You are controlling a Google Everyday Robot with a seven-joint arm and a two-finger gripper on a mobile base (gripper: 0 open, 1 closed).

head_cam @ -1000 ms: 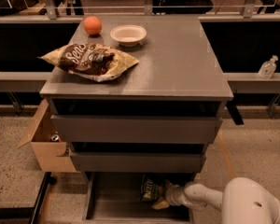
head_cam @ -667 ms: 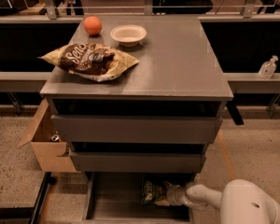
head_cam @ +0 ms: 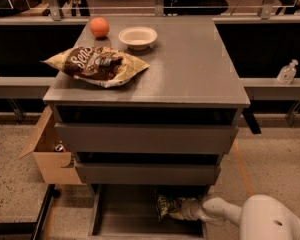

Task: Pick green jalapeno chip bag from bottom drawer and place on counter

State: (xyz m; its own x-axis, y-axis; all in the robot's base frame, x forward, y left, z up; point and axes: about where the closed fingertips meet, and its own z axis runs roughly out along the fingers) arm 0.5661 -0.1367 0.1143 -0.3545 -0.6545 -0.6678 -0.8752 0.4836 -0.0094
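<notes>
The green jalapeno chip bag (head_cam: 166, 205) lies at the right of the open bottom drawer (head_cam: 122, 218), under the two upper drawers. My gripper (head_cam: 184, 209) reaches in from the lower right on a white arm (head_cam: 225, 212) and is up against the bag's right side. The grey counter (head_cam: 190, 64) is the cabinet's top, well above the gripper.
On the counter lie a brown-and-cream chip bag (head_cam: 97, 65), an orange (head_cam: 99, 27) and a white bowl (head_cam: 138, 36). An open cardboard box (head_cam: 50, 156) stands on the floor left of the cabinet. A sanitizer bottle (head_cam: 287, 73) stands on a ledge at the right.
My gripper has moved slightly right, still against the green bag. The bag has barely shifted.
</notes>
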